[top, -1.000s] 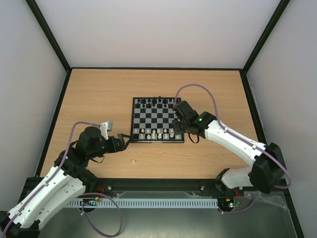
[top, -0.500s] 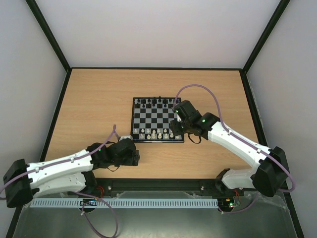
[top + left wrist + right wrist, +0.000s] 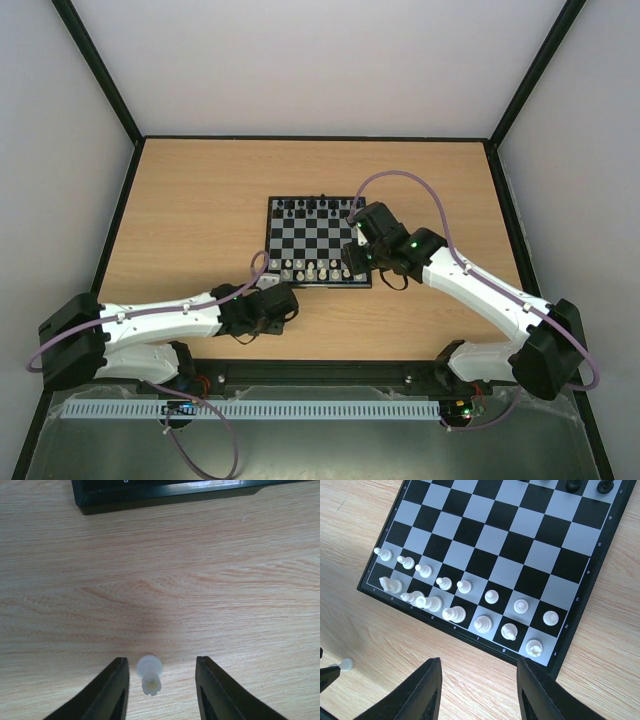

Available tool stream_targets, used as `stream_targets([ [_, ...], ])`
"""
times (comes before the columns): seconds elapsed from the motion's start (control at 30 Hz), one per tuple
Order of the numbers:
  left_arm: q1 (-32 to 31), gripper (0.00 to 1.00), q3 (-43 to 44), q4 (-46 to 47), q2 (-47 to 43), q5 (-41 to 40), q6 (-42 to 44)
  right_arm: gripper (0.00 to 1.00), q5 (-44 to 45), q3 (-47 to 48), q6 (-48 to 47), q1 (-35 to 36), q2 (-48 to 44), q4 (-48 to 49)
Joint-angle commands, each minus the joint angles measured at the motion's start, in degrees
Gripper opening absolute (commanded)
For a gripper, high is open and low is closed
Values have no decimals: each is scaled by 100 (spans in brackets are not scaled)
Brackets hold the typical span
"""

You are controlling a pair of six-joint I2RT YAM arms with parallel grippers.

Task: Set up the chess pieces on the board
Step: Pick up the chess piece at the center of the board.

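Note:
A small white chess piece [image 3: 149, 672] with a notched top stands upright on the wooden table, between the fingers of my left gripper [image 3: 160, 662]. The jaws stand apart around it, the left finger close, neither touching. In the top view that gripper [image 3: 283, 303] hides the piece, just in front of the board [image 3: 318, 240]. My right gripper [image 3: 479, 662] hangs open and empty over the table at the board's near right edge [image 3: 470, 635]. White pieces [image 3: 455, 614] fill the board's two near rows except for the empty near left corner square.
Black chessmen [image 3: 312, 205] stand along the board's far row. The board's black rim [image 3: 170, 492] shows at the top of the left wrist view. In the right wrist view the loose piece [image 3: 346, 665] sits at the lower left. Black frame rails border the table.
My left arm has swung right and stretched low over the table to the loose white piece, and its jaws have narrowed around it. The right gripper has stayed put, its jaws slightly narrower.

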Motion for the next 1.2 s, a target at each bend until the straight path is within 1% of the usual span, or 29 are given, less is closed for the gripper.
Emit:
stream_targets([
  [0.0, -109, 34, 92, -98, 61, -135, -46, 42, -65, -106, -67, 45, -104, -48],
  [0.1, -204, 33, 66, -127, 136, -135, -132, 42, -73, -105, -72, 49, -97, -49],
  [0.63, -313, 34, -211, -212, 120, -260, -429, 42, -40, -122, -72, 111, -75, -62],
  [0.77, -367, 32, -204, -180, 146, -279, -453, 42, -40, -125, -72, 129, -79, -59],
  [0.9, -425, 27, -183, -183, 242, -285, -472, 42, -46, -126, -72, 141, -79, -60],
  [1.17, -519, 25, -186, -180, 344, -343, -583, 42, -36, -149, -66, 168, -95, -50],
])
